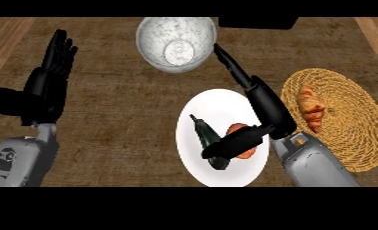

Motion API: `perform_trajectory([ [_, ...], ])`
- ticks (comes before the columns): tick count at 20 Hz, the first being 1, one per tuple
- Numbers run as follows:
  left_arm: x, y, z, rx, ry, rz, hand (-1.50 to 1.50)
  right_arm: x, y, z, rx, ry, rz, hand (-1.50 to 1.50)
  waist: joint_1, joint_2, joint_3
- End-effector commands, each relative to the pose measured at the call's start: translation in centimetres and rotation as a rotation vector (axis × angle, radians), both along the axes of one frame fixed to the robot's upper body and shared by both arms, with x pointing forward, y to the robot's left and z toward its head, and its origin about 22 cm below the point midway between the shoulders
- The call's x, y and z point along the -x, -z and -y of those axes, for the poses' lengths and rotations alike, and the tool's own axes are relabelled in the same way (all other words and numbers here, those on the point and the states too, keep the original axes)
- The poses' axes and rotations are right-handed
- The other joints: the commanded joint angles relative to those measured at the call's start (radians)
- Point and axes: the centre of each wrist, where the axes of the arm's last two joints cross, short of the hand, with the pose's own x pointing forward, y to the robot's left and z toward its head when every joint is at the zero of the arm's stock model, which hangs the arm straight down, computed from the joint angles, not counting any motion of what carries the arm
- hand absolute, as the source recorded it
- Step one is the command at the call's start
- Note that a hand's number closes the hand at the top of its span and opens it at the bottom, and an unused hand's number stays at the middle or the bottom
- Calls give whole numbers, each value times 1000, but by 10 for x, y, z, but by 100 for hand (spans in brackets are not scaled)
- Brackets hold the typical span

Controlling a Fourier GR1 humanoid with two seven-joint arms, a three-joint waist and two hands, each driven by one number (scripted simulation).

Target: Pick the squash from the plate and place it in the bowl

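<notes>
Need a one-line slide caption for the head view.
Right hand open over the white plate, thumb over the dark squash; bowl beyond, left hand resting open at left.

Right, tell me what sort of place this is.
Likely a kitchen counter: a wooden top, a white plate holding a green squash, a marbled bowl, a croissant on a woven mat.

no readable text, labels or numbers

Kitchen – wood counter (111, 124), plate (221, 101), bowl (156, 33) (marbled), woven mat (348, 124).
</notes>
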Motion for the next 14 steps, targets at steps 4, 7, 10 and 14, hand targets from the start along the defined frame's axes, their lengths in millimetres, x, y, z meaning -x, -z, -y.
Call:
perform_trajectory([
  [4, 9, -7, -56, 31, -62, 35, 0, 99, 15, -66, 14, -42, 177, -150, -52, -4, 4],
  [7, 8, -4, -59, 33, -59, 20, 0, 128, 9, -48, 149, -47, 197, -150, -66, -3, 4],
  [10, 19, 10, -68, 38, -63, 13, 0, 114, -4, -17, 376, 43, 238, -150, -67, -3, 3],
  [14, 6, -1, -60, 25, -73, 47, 0, 116, -58, 2, 527, 126, 216, -150, -70, 1, 3],
])
